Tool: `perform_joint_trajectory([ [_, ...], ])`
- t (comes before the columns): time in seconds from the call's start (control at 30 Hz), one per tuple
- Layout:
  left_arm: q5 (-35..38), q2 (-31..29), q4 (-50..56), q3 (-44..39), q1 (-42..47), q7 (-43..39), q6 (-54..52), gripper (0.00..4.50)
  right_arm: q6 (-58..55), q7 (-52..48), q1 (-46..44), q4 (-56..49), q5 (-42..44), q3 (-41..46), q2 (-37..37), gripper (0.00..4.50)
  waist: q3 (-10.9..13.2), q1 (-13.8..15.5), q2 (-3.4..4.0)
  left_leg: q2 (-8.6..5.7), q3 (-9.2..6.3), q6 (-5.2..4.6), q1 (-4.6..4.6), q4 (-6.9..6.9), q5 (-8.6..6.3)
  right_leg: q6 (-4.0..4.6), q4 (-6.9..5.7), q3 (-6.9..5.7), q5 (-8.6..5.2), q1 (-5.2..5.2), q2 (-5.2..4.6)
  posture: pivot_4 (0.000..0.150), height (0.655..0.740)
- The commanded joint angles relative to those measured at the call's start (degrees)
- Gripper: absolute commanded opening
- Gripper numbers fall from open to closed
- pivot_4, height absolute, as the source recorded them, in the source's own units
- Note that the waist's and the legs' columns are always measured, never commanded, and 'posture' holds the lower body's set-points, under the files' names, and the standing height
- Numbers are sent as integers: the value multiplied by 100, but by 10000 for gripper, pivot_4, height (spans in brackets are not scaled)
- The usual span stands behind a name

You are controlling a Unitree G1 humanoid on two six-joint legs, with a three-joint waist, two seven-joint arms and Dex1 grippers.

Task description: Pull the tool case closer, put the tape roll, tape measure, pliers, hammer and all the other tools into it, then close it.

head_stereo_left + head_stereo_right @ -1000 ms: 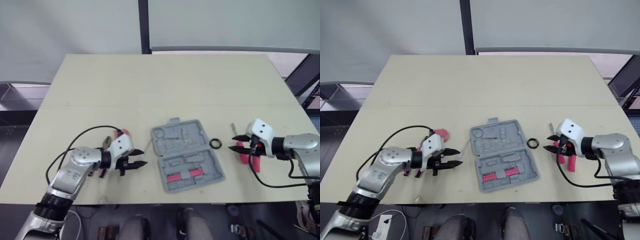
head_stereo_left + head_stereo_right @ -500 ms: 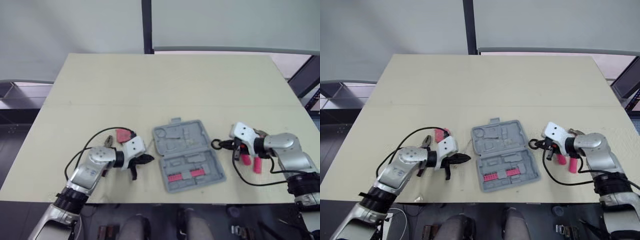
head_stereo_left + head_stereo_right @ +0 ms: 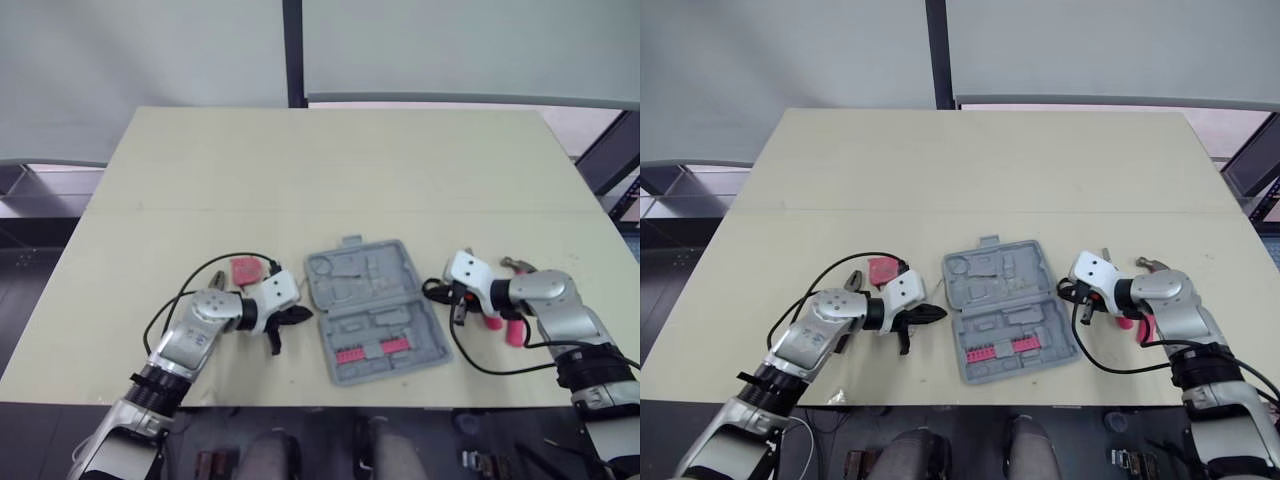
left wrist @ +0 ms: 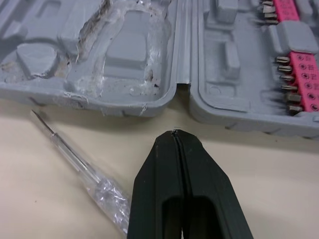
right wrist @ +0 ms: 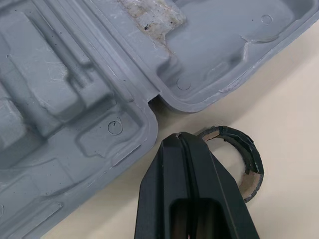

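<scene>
Both finger pairs are pressed shut and empty. The left gripper (image 4: 174,133) and right gripper (image 5: 178,135) have moved in to flank the open tool case (image 3: 375,320) at its hinge (pull likely next); the tape roll (image 5: 239,144) lies just beside the right tip

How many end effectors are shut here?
2. The left end effector is shut beside the left edge of the tool case; the right end effector at its right edge, by the tape roll.

grey tool case (image 3: 375,312) lies open, tape roll (image 5: 242,141) beside.
</scene>
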State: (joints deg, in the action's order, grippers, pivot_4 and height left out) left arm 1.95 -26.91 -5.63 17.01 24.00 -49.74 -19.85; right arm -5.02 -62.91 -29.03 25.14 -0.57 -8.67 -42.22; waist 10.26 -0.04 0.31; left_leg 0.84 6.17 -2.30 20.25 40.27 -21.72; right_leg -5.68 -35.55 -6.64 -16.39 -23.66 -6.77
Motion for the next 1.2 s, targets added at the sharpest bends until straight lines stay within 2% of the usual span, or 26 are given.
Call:
perform_joint_trajectory([
  [0.03, -59, 61, -35, 24, 38, 42, 93, 203, 94, 42, -45, 7, -15, 24, 19, 102, 0, -3, 0, 0, 0, 0, 0, 1, 0, 0, 0, 0, 0, 0, 0, 1500, 7400],
  [0.4, -192, 292, -214, 134, 123, 124, 130, 203, 59, 33, 9, -68, -43, -22, 151, 102, 0, -5, 0, 0, -1, 0, 0, 1, 0, 0, -1, -1, 0, 0, 0, 1500, 7400],
  [0.77, -363, 414, -340, 227, 196, 217, 225, 203, -298, -118, 388, -831, 149, -4, 259, 102, 0, -2, 0, 0, -4, 0, -2, 3, 0, 0, -1, -2, 0, 5, 0, 1500, 7400],
  [1.2, -149, -46, 887, 246, -584, -107, -386, 203, -1097, -112, 1603, -2530, 612, 257, 67, 102, 0, 0, 0, 3, -10, 1, -4, 3, 0, 0, 2, 23, 0, 9, -2, 1500, 7400],
])
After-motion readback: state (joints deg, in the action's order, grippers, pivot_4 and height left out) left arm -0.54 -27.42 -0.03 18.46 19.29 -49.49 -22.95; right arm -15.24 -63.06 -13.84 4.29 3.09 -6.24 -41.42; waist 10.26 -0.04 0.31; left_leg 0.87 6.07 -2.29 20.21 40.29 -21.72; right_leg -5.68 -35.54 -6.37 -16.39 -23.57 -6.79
